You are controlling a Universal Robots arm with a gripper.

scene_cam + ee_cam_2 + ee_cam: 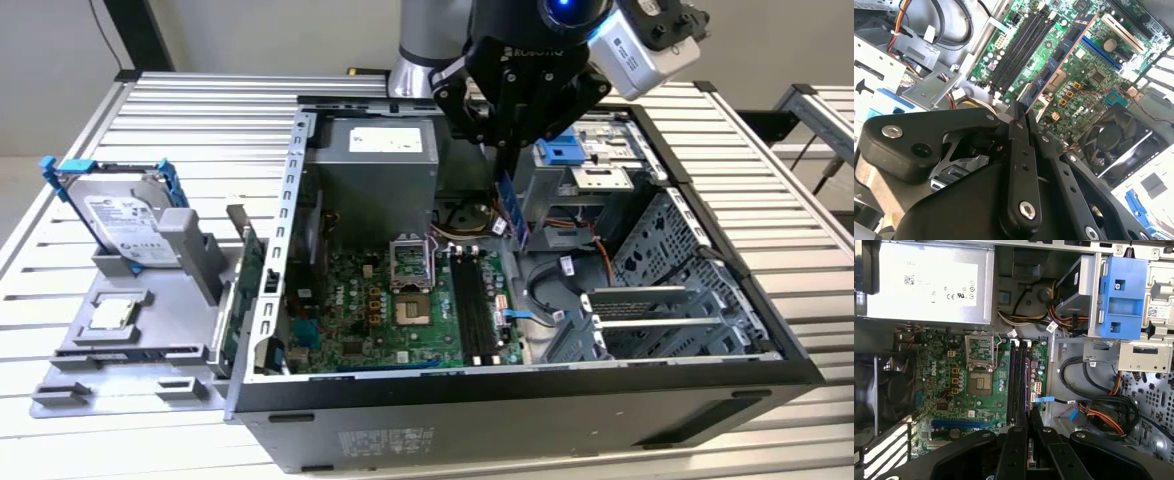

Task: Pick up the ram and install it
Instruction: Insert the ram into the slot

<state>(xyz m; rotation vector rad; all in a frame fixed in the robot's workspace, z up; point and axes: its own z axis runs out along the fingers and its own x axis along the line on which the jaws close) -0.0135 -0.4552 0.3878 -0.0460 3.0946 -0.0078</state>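
Ram (1056,62) pinched edge-on in gripper (1021,116), hanging above motherboard slots (1015,380); carry-to-slot step, judged. Seating needs edge aligned with one slot, straight push.

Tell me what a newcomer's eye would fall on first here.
An open black computer case lies on the slatted metal table, its green motherboard exposed. Above the board's black memory slots, the black end effector is shut on the long, thin dark bluish ram stick. At the exterior view's left stands a silver hard drive in a blue bracket.
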